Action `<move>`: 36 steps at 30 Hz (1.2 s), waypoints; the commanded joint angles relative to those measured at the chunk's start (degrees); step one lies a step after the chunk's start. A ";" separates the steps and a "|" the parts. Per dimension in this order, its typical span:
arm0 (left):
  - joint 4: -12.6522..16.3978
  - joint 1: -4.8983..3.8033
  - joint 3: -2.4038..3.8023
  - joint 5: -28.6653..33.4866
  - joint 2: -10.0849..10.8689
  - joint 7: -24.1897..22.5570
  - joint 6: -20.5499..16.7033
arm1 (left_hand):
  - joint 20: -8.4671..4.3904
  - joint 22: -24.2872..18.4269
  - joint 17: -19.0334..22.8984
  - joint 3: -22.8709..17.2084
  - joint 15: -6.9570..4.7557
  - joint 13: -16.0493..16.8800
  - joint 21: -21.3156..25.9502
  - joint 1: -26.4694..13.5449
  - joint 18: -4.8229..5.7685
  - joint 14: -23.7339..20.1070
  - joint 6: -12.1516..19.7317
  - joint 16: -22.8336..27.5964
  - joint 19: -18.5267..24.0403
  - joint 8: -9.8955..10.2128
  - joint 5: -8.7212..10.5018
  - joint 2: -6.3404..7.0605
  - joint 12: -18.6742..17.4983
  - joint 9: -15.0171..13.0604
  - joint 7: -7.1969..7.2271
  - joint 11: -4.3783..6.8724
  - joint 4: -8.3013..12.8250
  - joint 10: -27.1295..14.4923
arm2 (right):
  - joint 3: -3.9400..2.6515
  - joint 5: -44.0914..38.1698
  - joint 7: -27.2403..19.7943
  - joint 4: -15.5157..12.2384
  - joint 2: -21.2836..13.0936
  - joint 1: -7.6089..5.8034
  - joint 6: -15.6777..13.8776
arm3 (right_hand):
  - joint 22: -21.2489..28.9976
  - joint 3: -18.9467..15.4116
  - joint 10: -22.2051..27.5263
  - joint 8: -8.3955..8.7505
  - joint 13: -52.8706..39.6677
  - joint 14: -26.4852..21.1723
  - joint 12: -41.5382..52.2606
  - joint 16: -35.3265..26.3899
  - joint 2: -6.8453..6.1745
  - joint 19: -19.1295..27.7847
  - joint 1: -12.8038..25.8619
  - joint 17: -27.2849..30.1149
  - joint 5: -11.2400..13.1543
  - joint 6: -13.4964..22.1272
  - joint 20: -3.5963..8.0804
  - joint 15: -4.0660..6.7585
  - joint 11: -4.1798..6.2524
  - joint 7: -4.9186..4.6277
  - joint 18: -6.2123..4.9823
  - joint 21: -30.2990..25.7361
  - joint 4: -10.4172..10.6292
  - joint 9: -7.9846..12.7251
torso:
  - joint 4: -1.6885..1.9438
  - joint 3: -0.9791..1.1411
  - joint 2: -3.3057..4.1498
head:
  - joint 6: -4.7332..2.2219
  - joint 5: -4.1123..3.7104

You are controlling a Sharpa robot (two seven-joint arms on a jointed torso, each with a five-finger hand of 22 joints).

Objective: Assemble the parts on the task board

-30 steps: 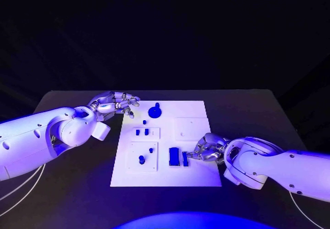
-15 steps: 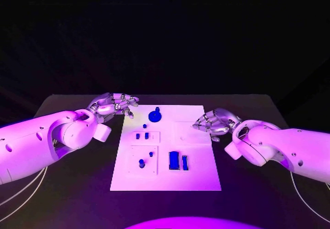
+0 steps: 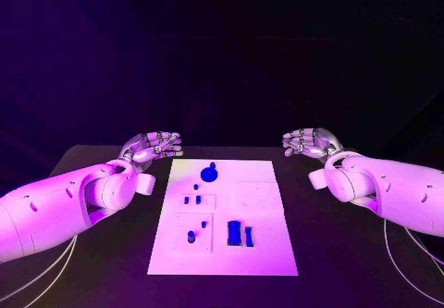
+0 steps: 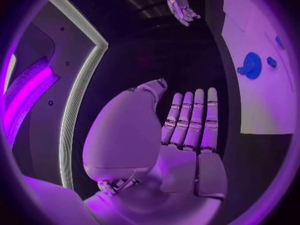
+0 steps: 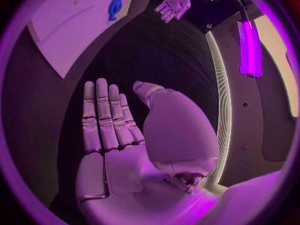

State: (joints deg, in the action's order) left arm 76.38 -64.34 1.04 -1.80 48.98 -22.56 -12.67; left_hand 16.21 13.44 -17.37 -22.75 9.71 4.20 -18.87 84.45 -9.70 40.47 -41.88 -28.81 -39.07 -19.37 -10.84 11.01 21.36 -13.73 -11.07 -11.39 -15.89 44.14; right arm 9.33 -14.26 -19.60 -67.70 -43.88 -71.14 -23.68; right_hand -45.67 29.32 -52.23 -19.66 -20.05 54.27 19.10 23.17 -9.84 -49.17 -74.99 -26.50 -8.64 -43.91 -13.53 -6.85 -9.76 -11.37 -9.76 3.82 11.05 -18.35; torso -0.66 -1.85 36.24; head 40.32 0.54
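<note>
The white task board point(image 3: 264, 250) lies in the middle of the black table. On it are a round blue part point(image 3: 209, 172) at the far end, small blue pieces point(image 3: 190, 199) in a left recess, and two upright blue blocks point(image 3: 240, 232) nearer me. My left hand point(image 3: 153, 147) is raised beyond the board's far left corner, fingers straight and apart, holding nothing. My right hand point(image 3: 310, 142) is raised off the far right corner, likewise flat and empty. The left wrist view shows flat fingers point(image 4: 190, 120), the board point(image 4: 262, 105) and round part point(image 4: 251, 65). The right wrist view shows its fingers point(image 5: 103, 117) and the board point(image 5: 75, 20).
Bare black table point(image 3: 351, 244) surrounds the board on both sides. Two more small blue pieces point(image 3: 192, 236) stand in the board's near-left recess. A square blank recess point(image 3: 255, 194) sits on the board's right half.
My right hand has left the blue blocks on the board's near right and lifted back to the far right, opening flat. My left hand shifted slightly and straightened its fingers. The camera tilted.
</note>
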 commanded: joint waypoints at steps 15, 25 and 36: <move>2.98 1.34 -0.30 1.20 -2.13 -3.22 -10.09 | -16.21 -13.44 17.37 22.75 -9.71 -4.20 18.87 -84.45 9.70 -40.47 41.88 28.81 39.07 19.37 10.84 -11.01 -21.36 13.73 11.07 11.39 15.89 -44.14 | -3.42 6.40 -4.95 -6.65 0.21 3.99 -6.63 | 45.67 -29.32 52.23 19.66 20.05 -54.27 -19.10 -23.17 9.84 49.17 74.99 26.50 8.64 43.91 13.53 6.85 9.76 11.37 9.76 -3.82 -11.05 18.35 | 0.51 1.42 -3.89 | -4.65 -0.38; 10.95 3.48 -0.86 1.65 -3.76 -6.24 -26.15 | -16.21 -13.44 17.37 22.75 -9.71 -4.20 18.87 -84.45 9.70 -40.47 41.88 28.81 39.07 19.37 10.84 -11.01 -21.36 13.73 11.07 11.39 15.89 -44.14 | -8.46 13.10 -9.42 -19.95 -0.66 9.94 -18.39 | 45.67 -29.32 52.23 19.66 20.05 -54.27 -19.10 -23.17 9.84 49.17 74.99 26.50 8.64 43.91 13.53 6.85 9.76 11.37 9.76 -3.82 -11.05 18.35 | 0.66 1.85 -5.06 | -5.94 -0.54; 13.58 4.18 -1.04 1.80 -4.29 -7.23 -31.44 | -16.21 -13.44 17.37 22.75 -9.71 -4.20 18.87 -84.45 9.70 -40.47 41.88 28.81 39.07 19.37 10.84 -11.01 -21.36 13.73 11.07 11.39 15.89 -44.14 | -9.33 14.26 -10.19 -22.25 -0.81 10.98 -20.43 | 45.67 -29.32 52.23 19.66 20.05 -54.27 -19.10 -23.17 9.84 49.17 74.99 26.50 8.64 43.91 13.53 6.85 9.76 11.37 9.76 -3.82 -11.05 18.35 | 0.66 1.85 -5.06 | -5.94 -0.54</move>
State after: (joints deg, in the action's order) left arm 89.78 -60.16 -0.04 -0.16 44.79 -27.96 -41.02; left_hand -0.11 0.06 -0.09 -0.24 0.01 0.05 -0.34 0.41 -1.19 0.21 -0.42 -0.40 -0.29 -0.40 -0.20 0.00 0.37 -0.07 0.12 -0.01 0.00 0.21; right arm 0.04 -0.93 -27.84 -89.82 -44.69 -60.18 -42.52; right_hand -0.07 0.25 -0.30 -0.20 -0.05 0.29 0.38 0.36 0.00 -0.27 -0.29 -0.07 -0.19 -0.19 -0.01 0.01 0.00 0.00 -0.79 0.28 0.00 -0.07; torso 0.00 -0.01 31.20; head 34.38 0.00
